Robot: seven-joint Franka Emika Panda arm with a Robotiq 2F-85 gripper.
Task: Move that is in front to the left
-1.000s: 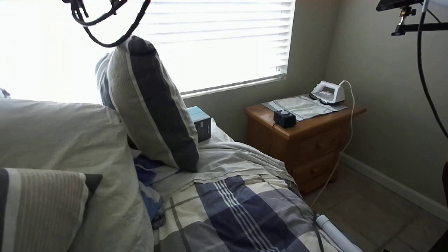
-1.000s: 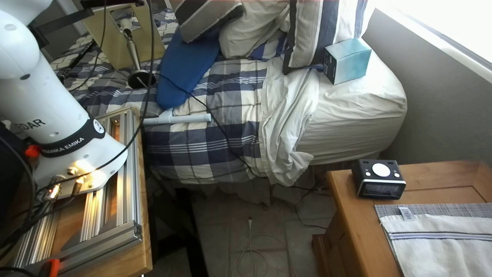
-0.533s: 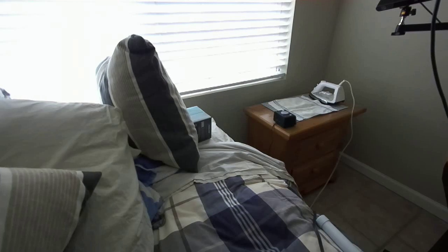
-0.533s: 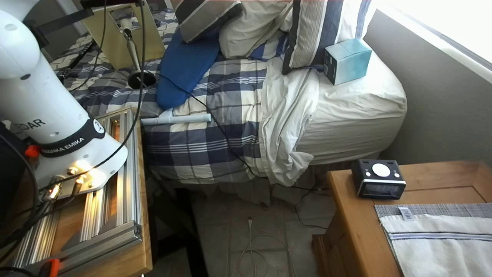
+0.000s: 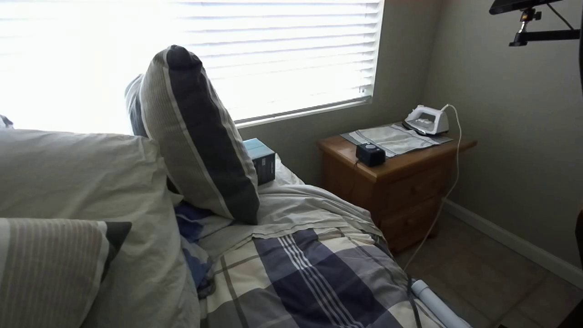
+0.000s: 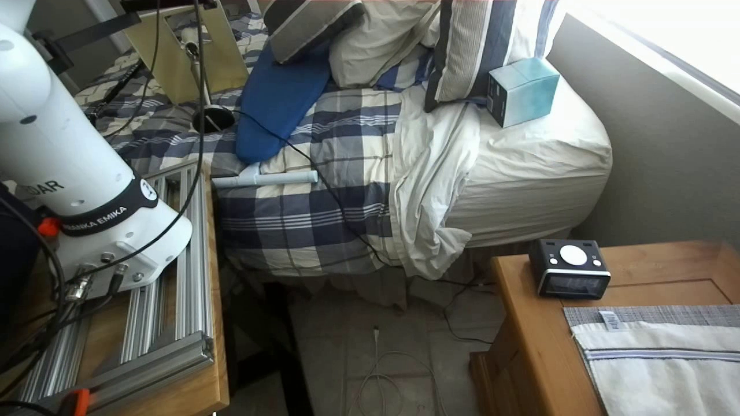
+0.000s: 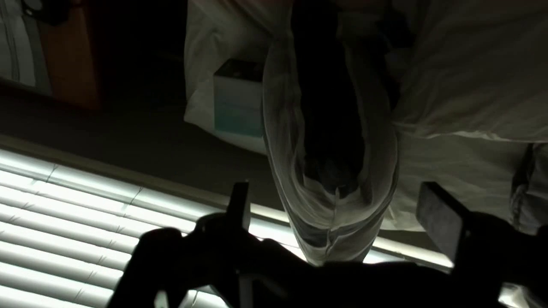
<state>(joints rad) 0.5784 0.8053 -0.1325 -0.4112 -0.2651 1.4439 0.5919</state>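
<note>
The task names no object clearly. A grey and dark striped pillow (image 5: 200, 136) stands on end on the bed, leaning back. Its lower part shows in an exterior view (image 6: 474, 52), and it fills the middle of the wrist view (image 7: 332, 94). My gripper (image 7: 334, 201) shows only in the wrist view. It is open, with its two fingers apart on either side of the pillow's top end in the picture, and nothing is held. How far the fingers are from the pillow I cannot tell. A teal box (image 6: 523, 92) sits against the pillow's side, also in the wrist view (image 7: 237, 102).
A second striped pillow (image 5: 50, 264) lies by a large pale pillow (image 5: 91, 182). A window with blinds (image 5: 291, 54) is behind. A nightstand (image 6: 532, 323) holds a clock (image 6: 569, 268) and an iron (image 5: 426, 120). A blue ironing board (image 6: 283, 104) lies on the bed.
The arm's cables have left the top of an exterior view. The arm's upper part has turned slightly left, and its hanging cable has shifted. The warm glow at the base is gone. The standing pillow shifted slightly.
</note>
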